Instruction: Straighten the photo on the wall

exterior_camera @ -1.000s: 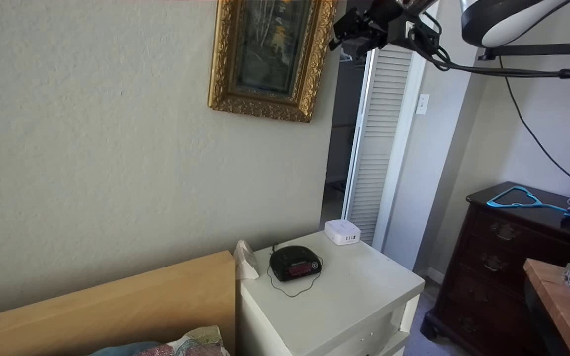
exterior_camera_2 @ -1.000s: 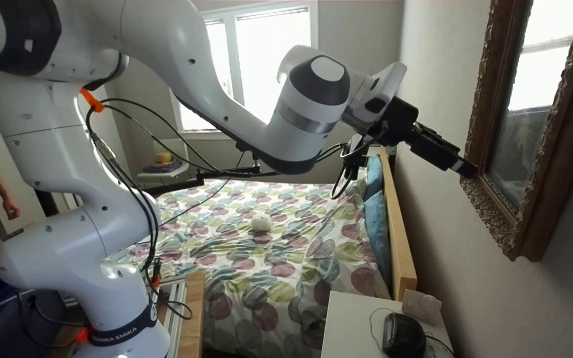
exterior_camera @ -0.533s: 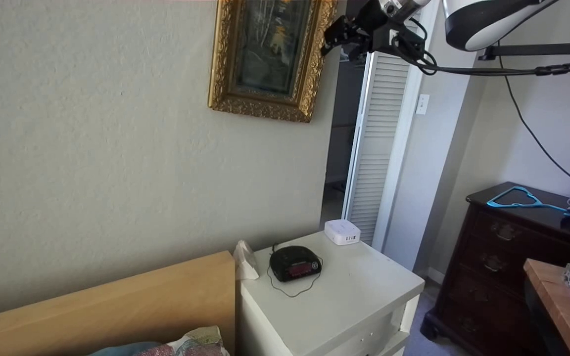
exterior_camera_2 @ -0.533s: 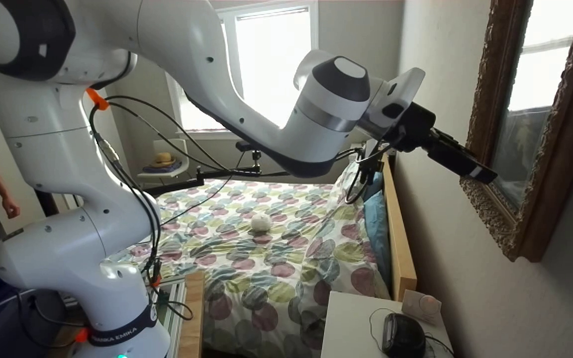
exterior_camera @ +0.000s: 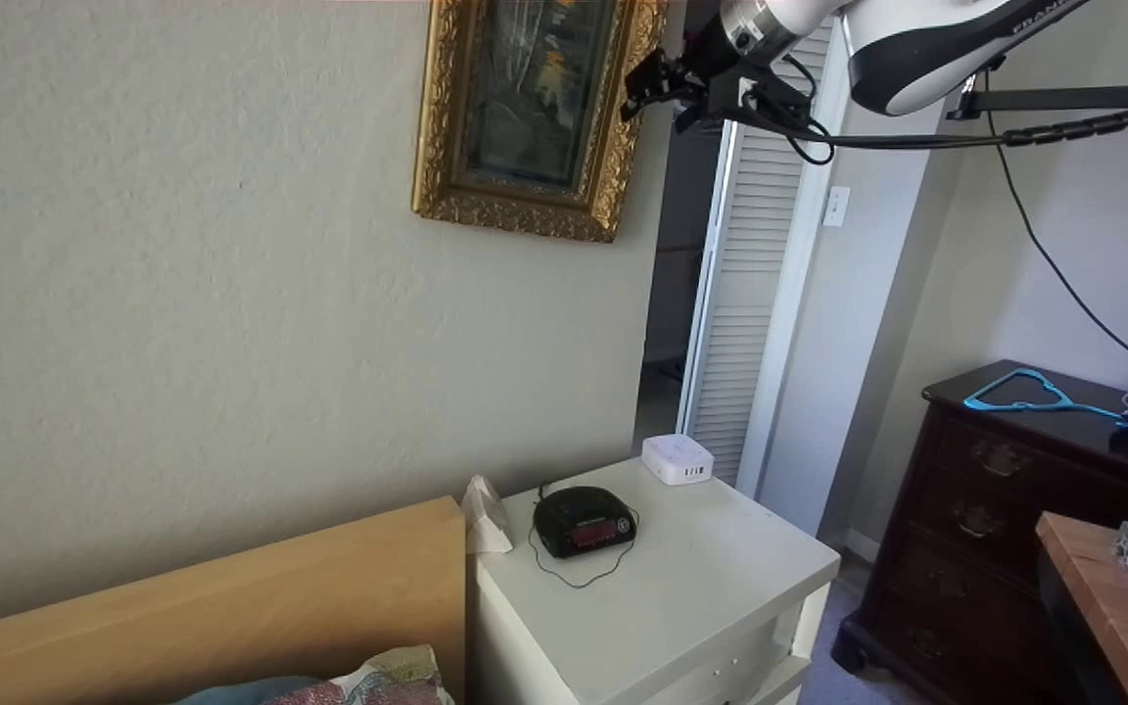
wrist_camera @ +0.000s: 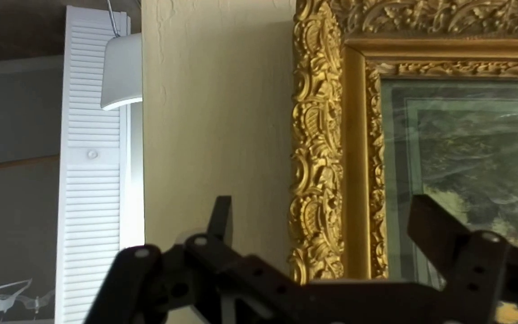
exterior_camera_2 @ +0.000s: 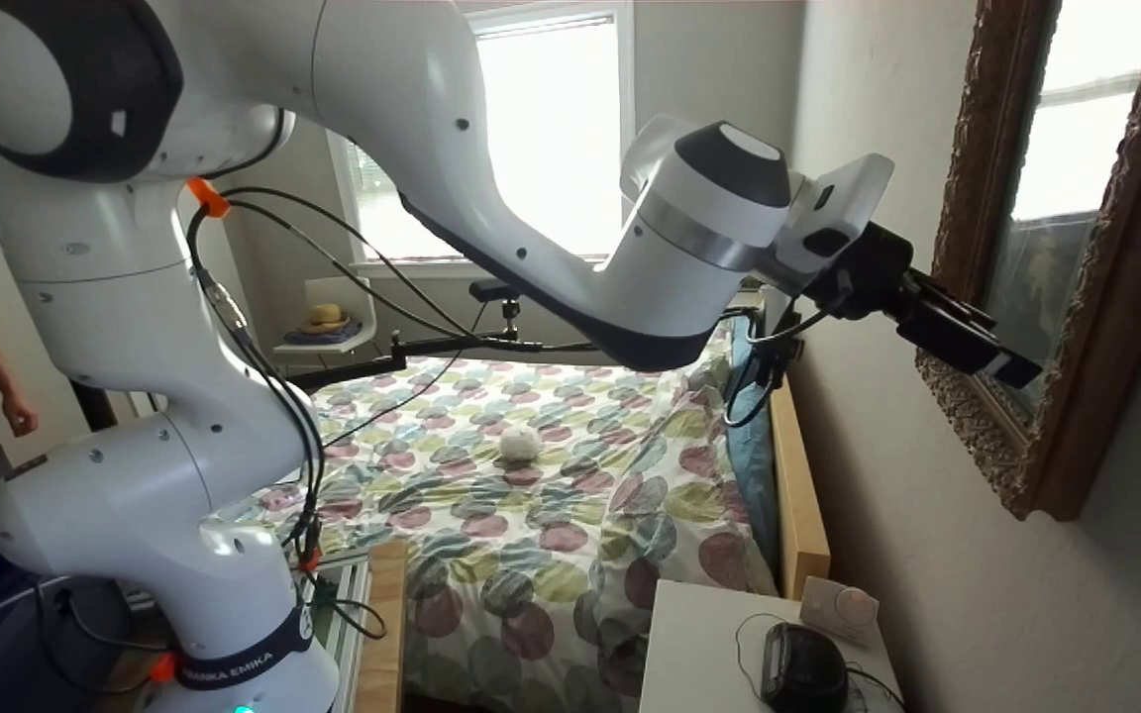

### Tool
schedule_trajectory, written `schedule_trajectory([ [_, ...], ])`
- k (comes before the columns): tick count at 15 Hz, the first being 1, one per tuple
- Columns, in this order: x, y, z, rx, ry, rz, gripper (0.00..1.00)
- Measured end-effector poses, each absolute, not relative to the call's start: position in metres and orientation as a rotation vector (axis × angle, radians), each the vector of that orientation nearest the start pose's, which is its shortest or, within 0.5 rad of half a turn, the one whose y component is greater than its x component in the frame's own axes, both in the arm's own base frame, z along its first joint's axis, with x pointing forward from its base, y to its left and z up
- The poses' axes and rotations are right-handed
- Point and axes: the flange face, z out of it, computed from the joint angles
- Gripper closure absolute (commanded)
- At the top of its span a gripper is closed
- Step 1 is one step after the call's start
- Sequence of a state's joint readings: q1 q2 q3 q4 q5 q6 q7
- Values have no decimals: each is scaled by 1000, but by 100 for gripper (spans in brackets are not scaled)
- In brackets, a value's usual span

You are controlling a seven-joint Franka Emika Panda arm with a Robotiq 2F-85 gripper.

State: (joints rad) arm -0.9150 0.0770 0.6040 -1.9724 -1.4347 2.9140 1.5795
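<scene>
Nearer now to the photo (exterior_camera: pixel 535 117), which hangs on the wall (exterior_camera: pixel 260 313) upper middle in an exterior view, bottom edge sloping down rightward, the fingers (wrist_camera: pixel 434 227) stand wide apart, gripping nothing, astride its gilt edge (wrist_camera: pixel 316 148) in the wrist view. Approach seems nearly done, straightening still to do.

The photo (exterior_camera: pixel 537 108) has a rough, ornate frame (wrist_camera: pixel 317 148) with a gilt, metallic gloss, and reflective glass (exterior_camera_2: pixel 1061 262). The wall (exterior_camera: pixel 231 323) is matt paint, faintly bumpy. The arm (exterior_camera_2: pixel 412 119) looks smooth and glossy; the tool (wrist_camera: pixel 321 216), mostly matt. The tabletop (exterior_camera: pixel 706 548) looks smooth and painted, the clock (exterior_camera: pixel 574 514) plastic, the headboard (exterior_camera: pixel 329 597) smooth wood, the dresser (exterior_camera: pixel 995 548) polished wood, the bedspread (exterior_camera_2: pixel 531 535) creased cloth.
</scene>
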Motion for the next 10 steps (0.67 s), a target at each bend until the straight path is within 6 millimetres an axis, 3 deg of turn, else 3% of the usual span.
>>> schedule_trajectory([
  [3,595,-140,495,-2774,910,-1701,3],
  [6,603,-144,491,-2763,914,-1696,31],
  [7,606,-144,491,-2758,917,-1694,33],
  [10,609,-147,490,-2745,932,-1692,25],
])
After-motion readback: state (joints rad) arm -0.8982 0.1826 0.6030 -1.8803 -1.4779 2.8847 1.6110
